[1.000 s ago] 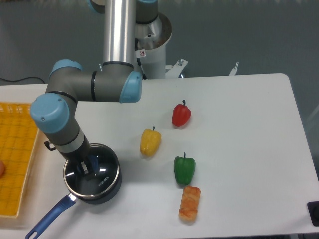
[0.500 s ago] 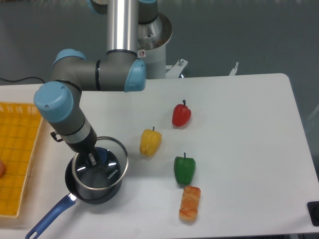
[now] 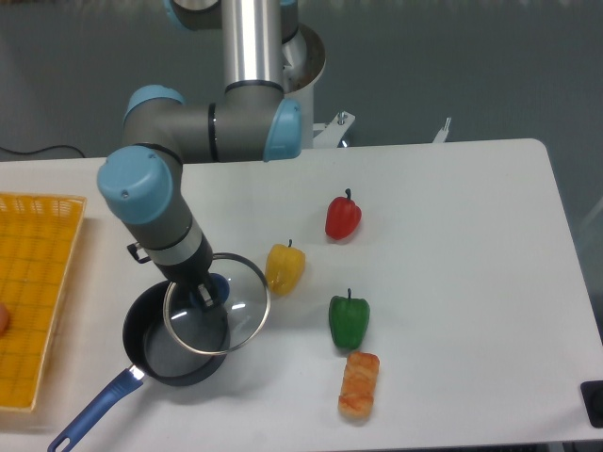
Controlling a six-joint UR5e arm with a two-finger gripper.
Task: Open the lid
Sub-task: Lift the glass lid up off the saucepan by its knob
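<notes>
Lid (image 3: 219, 304) is held up off the saucepan (image 3: 170, 344) by its blue knob (image 3: 216, 286), which is clamped between the gripper's (image 3: 209, 295) two fingers. It's shifted toward the right side of the pan, so only its left part overlaps the pan's opening and the right edge hangs out over the white table (image 3: 452, 264). Whether it's tilted a bit can't really be told from this angle. The dark inside of the pan is exposed on the left, and its blue handle (image 3: 91, 410) points down toward the front-left edge of the table.

Just beside the lid's upper right edge a yellow pepper (image 3: 285, 267) is seen, close but whether they touch can't be told. A red pepper (image 3: 343, 217) sits further back and right, a green pepper (image 3: 350, 320) is nearer the front, and an orange-ish piece of food (image 3: 359, 383) lies just in front of the green one. A yellow tray (image 3: 38, 282) is parked along the left edge of the table.
</notes>
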